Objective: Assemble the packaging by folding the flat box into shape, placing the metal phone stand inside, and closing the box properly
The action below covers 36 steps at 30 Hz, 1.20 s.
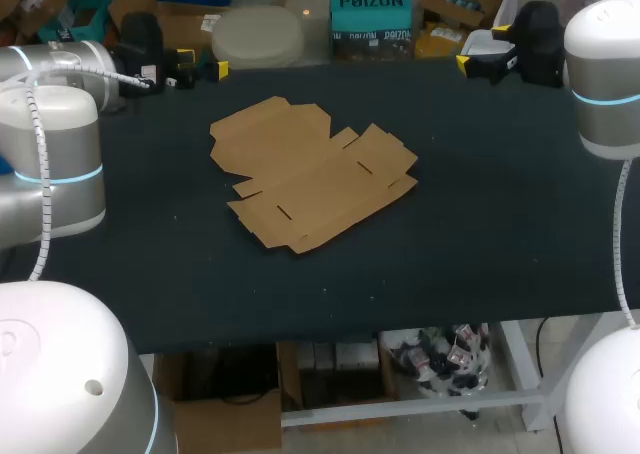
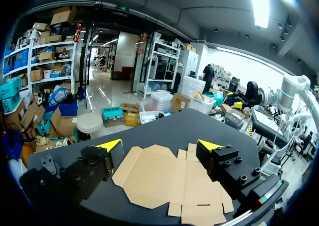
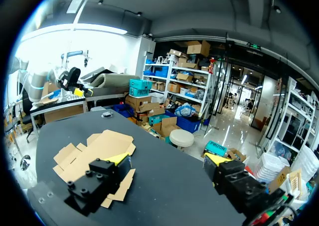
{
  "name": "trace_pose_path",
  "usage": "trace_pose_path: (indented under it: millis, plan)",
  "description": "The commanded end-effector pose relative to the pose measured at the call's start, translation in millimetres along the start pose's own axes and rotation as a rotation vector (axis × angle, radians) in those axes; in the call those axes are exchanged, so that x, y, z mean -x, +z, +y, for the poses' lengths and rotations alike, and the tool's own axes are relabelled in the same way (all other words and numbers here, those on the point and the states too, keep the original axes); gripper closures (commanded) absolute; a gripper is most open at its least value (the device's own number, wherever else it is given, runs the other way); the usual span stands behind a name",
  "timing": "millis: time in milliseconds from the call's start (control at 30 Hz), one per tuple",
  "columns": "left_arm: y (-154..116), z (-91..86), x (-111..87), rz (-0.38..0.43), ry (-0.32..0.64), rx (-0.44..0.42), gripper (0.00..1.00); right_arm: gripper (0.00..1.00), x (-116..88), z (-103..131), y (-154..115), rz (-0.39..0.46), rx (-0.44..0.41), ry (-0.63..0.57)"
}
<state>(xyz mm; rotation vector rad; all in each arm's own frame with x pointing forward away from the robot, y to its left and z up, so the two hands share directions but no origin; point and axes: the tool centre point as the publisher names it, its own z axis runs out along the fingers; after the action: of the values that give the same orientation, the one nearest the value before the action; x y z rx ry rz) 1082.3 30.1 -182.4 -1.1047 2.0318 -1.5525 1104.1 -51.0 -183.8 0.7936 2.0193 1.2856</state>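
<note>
The flat box point(image 1: 312, 172) lies unfolded mid-counter point(image 1: 480, 204), its edge partly hidden behind a finger of the right claw point(image 3: 167, 159) in that wrist view. It and the left claw point(image 2: 162, 145) hang spread at the far corners.

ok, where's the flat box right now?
Head view: the flat box lies unfolded near the middle of the table, a little left of centre. In the left wrist view it sits ahead of the left gripper, untouched.
</note>
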Motion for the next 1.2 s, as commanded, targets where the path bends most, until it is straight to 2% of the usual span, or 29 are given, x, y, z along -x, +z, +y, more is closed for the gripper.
trace_pose_path:
  millis: [33, 1033, 1167, 1200]
  plan:
    - [0.7, -0.2, 0.1, 0.0, 0.0, 0.0, 0.0, 0.0, -0.4, -0.4, 0.1, -0.002, 0.003, 0.0]
    - [0.7, -0.2, 0.1, 0.0, 0.0, 0.0, 0.0, 0.0, -0.4, -0.4, 0.1, -0.002, 0.003, 0.0]
    - [-0.4, 0.5, -3.0, -0.066, -0.082, 0.011, 0.0, 0.0, 0.8, -1.7, -1.8, -0.035, -0.009, 0.035]
    - [-1.4, 1.8, -4.7, -0.09, -0.102, 0.03, 0.0, 0.0, 1.2, -2.9, -3.6, -0.074, -0.056, 0.055]
